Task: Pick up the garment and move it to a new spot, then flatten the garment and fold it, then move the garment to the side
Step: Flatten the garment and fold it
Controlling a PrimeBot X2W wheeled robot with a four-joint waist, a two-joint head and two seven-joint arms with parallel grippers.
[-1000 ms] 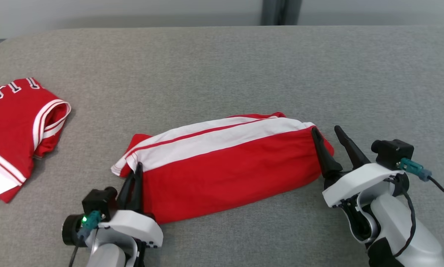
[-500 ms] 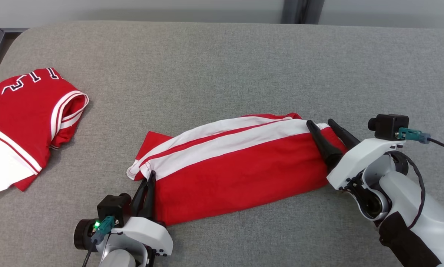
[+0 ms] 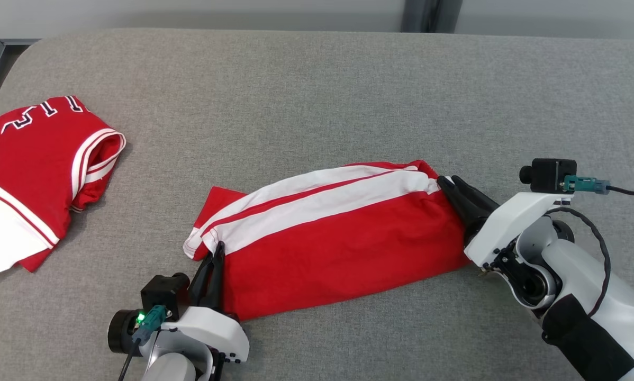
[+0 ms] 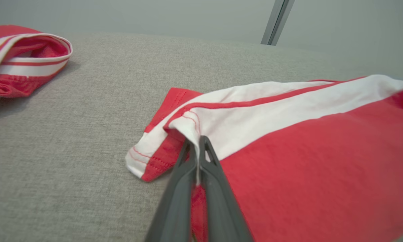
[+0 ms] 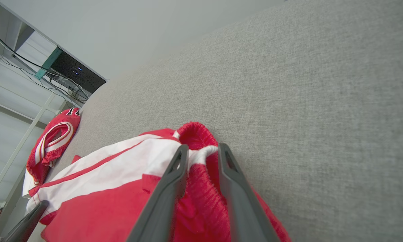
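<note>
The garment (image 3: 338, 233) lies folded into a long red bundle with a white band along its far side, in the middle of the grey padded table (image 3: 317, 95). My left gripper (image 3: 217, 250) is shut on its near left corner, and the fingertips (image 4: 205, 143) pinch the cloth where white meets red (image 4: 305, 151). My right gripper (image 3: 448, 182) is at the garment's right end. There its two fingers (image 5: 178, 164) are drawn in on a puckered fold of red ribbed cloth (image 5: 198, 134), which bunches between them.
A second red top (image 3: 36, 159) with white-edged armholes and lettering lies crumpled at the table's left edge (image 4: 20, 57). Bare grey surface spreads behind and to the right of the garment. A shelf frame with cables (image 5: 6, 101) stands beyond the table's left end.
My right gripper slid forward onto the garment's right end and its fingers came together from wide open, puckering the cloth. The left gripper kept its grip. The camera shifted.
</note>
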